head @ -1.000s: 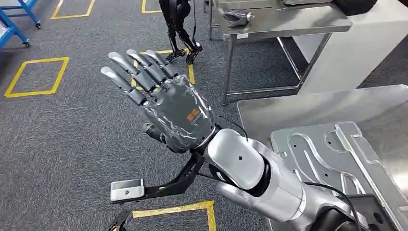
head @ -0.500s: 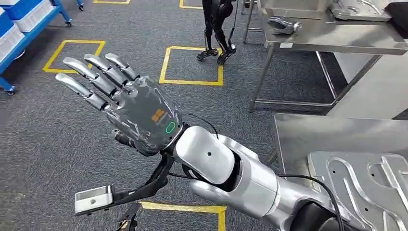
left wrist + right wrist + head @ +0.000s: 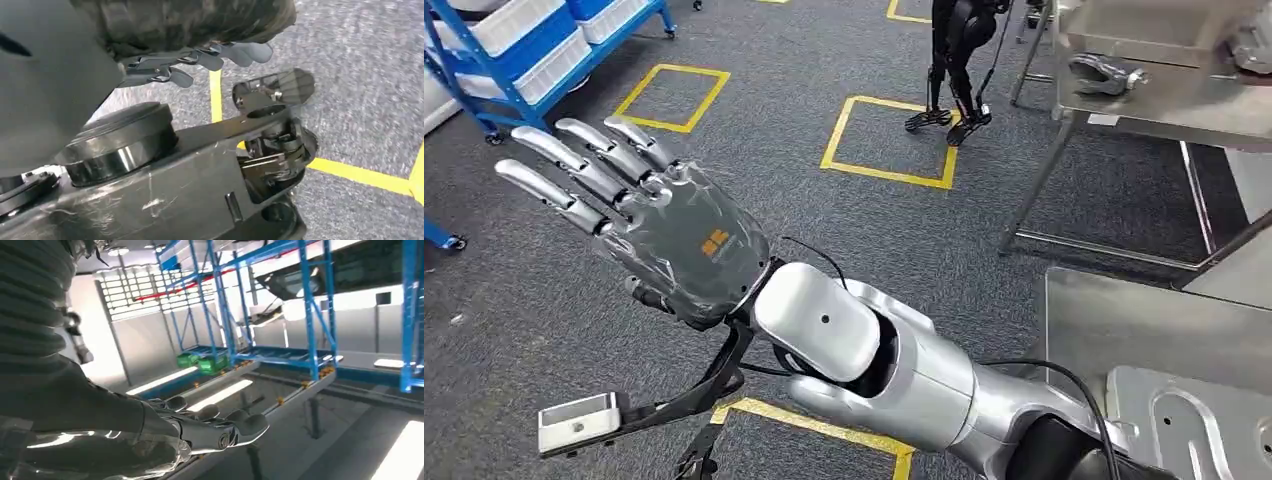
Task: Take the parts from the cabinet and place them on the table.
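Your right robot hand (image 3: 649,225) is raised over the grey carpet (image 3: 544,330), fingers (image 3: 564,155) straight and spread, palm away from the head camera, grasping nothing. The right wrist view confirms it: extended fingertips (image 3: 240,425) with nothing between them, blue racking (image 3: 300,305) beyond.

Your left robot hand (image 3: 200,55) shows in the left wrist view as blurred grey fingers held loosely apart above the carpet and a yellow floor line (image 3: 360,172); it carries nothing.

Task item: 1 flat machined metal part (image 3: 1194,425) lies on the near desk (image 3: 1144,320) at the lower right, partly cut off by the frame edge. A 2nd desk (image 3: 1164,110) stands further back with a small metal piece (image 3: 1104,72) on it.

A blue rack with white bins (image 3: 534,40) stands at the upper left. Yellow floor squares (image 3: 889,135) mark the carpet.
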Tool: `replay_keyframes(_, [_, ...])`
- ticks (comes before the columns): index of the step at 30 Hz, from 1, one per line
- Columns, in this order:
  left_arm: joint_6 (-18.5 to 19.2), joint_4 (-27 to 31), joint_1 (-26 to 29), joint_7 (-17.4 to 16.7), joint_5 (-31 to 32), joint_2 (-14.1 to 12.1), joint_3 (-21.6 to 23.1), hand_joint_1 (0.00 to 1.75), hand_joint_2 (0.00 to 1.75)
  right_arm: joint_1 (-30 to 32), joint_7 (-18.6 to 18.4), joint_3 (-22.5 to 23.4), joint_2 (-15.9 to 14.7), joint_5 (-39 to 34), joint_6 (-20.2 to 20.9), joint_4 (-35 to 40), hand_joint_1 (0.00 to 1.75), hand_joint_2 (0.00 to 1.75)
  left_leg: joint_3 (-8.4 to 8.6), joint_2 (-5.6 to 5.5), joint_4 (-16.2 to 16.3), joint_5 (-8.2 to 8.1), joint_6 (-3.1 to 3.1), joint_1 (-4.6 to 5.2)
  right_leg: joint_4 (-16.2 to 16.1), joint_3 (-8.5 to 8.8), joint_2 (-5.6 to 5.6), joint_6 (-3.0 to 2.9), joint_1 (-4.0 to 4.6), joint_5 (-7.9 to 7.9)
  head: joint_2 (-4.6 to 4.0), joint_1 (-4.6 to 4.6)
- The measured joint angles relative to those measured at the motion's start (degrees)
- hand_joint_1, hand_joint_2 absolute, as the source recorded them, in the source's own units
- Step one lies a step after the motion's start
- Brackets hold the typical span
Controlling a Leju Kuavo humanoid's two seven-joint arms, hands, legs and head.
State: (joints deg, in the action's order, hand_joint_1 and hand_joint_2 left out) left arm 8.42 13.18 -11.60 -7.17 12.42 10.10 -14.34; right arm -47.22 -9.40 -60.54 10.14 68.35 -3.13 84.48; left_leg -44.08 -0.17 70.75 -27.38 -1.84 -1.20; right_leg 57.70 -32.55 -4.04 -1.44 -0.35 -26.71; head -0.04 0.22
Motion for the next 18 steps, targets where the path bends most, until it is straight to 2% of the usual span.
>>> replay_keyframes(1, [0.1, 0.0, -0.1, -0.2, -0.3, 0.0, 0.0, 0.00, 0.00, 0.0, -0.1, 0.0, 0.0, 0.1, 0.1, -0.1, 0.00, 1.75, 3.29, 0.77, -5.7, 2.58, 0.08, -0.01, 0.0, 0.18, -0.80, 0.18, 0.00, -0.22, 0.00, -0.02])
replay_keyframes(2, [0.2, 0.0, -0.2, -0.4, -0.5, 0.0, 0.0, 0.00, 0.00, 0.0, -0.2, 0.0, 0.0, 0.2, 0.2, -0.1, 0.00, 1.75, 6.08, 2.41, -10.3, 4.26, 0.24, 0.04, 0.1, 0.44, -1.36, 0.40, 0.02, -0.45, 0.00, -0.02])
replay_keyframes(3, [0.4, 0.0, -0.4, -0.6, -0.5, 0.0, 0.0, 0.00, 1.75, 0.0, -0.6, 0.0, 0.0, 0.4, 0.5, -0.2, 0.00, 1.75, 7.56, 4.88, -12.6, 3.38, 0.62, 1.01, 0.1, 0.52, -1.83, 0.80, 0.49, -0.75, 0.00, -0.07])
replay_keyframes(4, [0.6, 0.0, -0.5, -1.0, -0.5, -0.1, 0.0, 0.00, 1.75, 0.0, -0.8, 0.0, 0.0, 0.5, 0.8, -0.4, 0.00, 1.75, 7.35, 3.69, -12.8, 3.80, 1.38, 0.97, 0.2, 0.66, -2.35, 1.05, 0.66, -0.89, 0.00, 0.22])
replay_keyframes(7, [1.4, 0.0, -0.6, -2.1, -0.6, -0.5, 0.0, 0.00, 1.75, 0.0, -1.3, -0.1, 0.0, 1.3, 0.6, -1.4, 0.00, 1.75, 7.26, 1.88, -12.8, 3.63, 2.22, 1.18, 0.0, 1.27, -3.94, 1.76, 0.71, -1.27, 0.00, 0.15])
replay_keyframes(8, [1.6, 0.1, -0.5, -2.3, -0.6, -0.6, 0.0, 0.00, 1.75, 0.1, -1.5, -0.1, -0.1, 1.4, 0.5, -1.6, 0.00, 1.75, 7.71, 1.40, -13.3, 3.86, 2.62, 0.59, 0.5, 0.91, -2.16, 2.26, 0.21, -1.94, 0.00, 0.26])
replay_keyframes(9, [1.9, 0.1, -0.7, -2.7, -0.5, -0.7, 0.0, 0.00, 1.75, 0.1, -1.6, -0.1, -0.1, 1.6, 0.4, -1.9, 0.00, 1.75, 7.82, 0.79, -13.3, 3.88, 2.79, 0.57, 2.5, 0.26, 1.08, 2.28, 0.06, -3.17, 0.00, 0.33])
replay_keyframes(10, [2.1, 0.1, -1.0, -2.9, -0.5, -1.0, 0.0, 0.00, 1.75, 0.1, -1.8, -0.1, -0.2, 1.9, 0.3, -2.2, 0.00, 1.75, 7.81, 0.35, -13.3, 3.91, 3.33, 0.56, 6.2, -1.58, 2.82, 2.26, -0.15, -5.10, 0.00, 0.53])
replay_keyframes(11, [2.5, 0.1, -1.2, -3.3, -0.5, -1.2, 0.0, 0.00, 1.75, 0.4, -1.9, -0.1, -0.3, 2.3, 0.4, -2.7, 0.00, 1.75, 7.79, -0.46, -13.3, 3.85, 3.49, 0.56, 11.6, -4.31, 3.63, 2.29, -0.14, -7.33, 0.00, 0.57])
replay_keyframes(12, [2.9, 0.1, -1.4, -3.6, -0.3, -1.4, 0.1, 0.00, 1.75, 0.9, -2.2, -0.1, -0.5, 2.4, 0.4, -3.1, 0.00, 1.75, 7.79, -1.39, -13.3, 3.82, 3.53, 0.57, 16.3, -6.91, 3.92, 2.38, -0.14, -8.86, 0.00, 0.55])
replay_keyframes(13, [3.1, 0.1, -1.4, -3.8, -0.3, -1.6, 0.1, 0.00, 1.75, 1.2, -2.3, -0.1, -0.7, 2.5, 0.4, -3.4, 0.00, 1.75, 7.80, -2.14, -13.3, 3.81, 3.55, 0.58, 18.3, -8.30, 3.98, 2.40, -0.14, -9.00, 0.00, 0.55])
replay_keyframes(14, [3.3, 0.1, -1.3, -4.0, -0.2, -1.9, 0.1, 0.00, 1.75, 1.6, -2.4, -0.1, -0.9, 2.5, 0.5, -3.7, 0.00, 1.75, 7.84, -3.06, -13.2, 3.79, 3.53, 0.58, 17.9, -8.65, 3.99, 2.37, -0.16, -7.76, 0.00, 0.55])
replay_keyframes(15, [3.5, 0.1, -1.3, -4.2, -0.1, -2.2, 0.1, 0.00, 1.75, 1.7, -2.5, -0.1, -1.0, 2.6, 0.8, -3.9, 0.00, 1.75, 7.85, -3.98, -13.1, 3.74, 3.46, 0.54, 15.1, -7.75, 4.08, 2.30, -0.23, -5.32, 0.00, 0.57])
replay_keyframes(16, [3.7, 0.1, -1.3, -4.3, -0.1, -2.6, 0.2, 0.00, 1.75, 1.7, -2.6, -0.1, -1.1, 2.6, 1.1, -4.0, 0.00, 1.75, 7.86, -4.99, -12.9, 3.63, 3.28, 0.47, 10.3, -5.85, 4.62, 2.21, -0.40, -2.30, 0.00, 0.55])
replay_keyframes(17, [3.8, 0.1, -1.3, -4.5, 0.0, -2.8, 0.2, 0.00, 1.75, 1.7, -2.8, -0.1, -1.2, 2.6, 1.6, -4.0, 0.00, 1.75, 7.86, -5.86, -12.6, 3.44, 3.00, 0.31, 5.1, -3.60, 6.06, 2.14, -0.62, 0.42, 0.00, 0.55])
replay_keyframes(18, [4.0, 0.1, -1.3, -4.5, 0.1, -3.1, 0.2, 0.00, 1.75, 1.9, -2.9, -0.1, -1.3, 2.6, 2.0, -4.0, 0.00, 1.75, 7.43, -6.52, -12.4, 3.23, 2.64, 0.12, 2.7, -2.46, 9.26, 2.11, -0.92, 0.32, 0.00, 0.52])
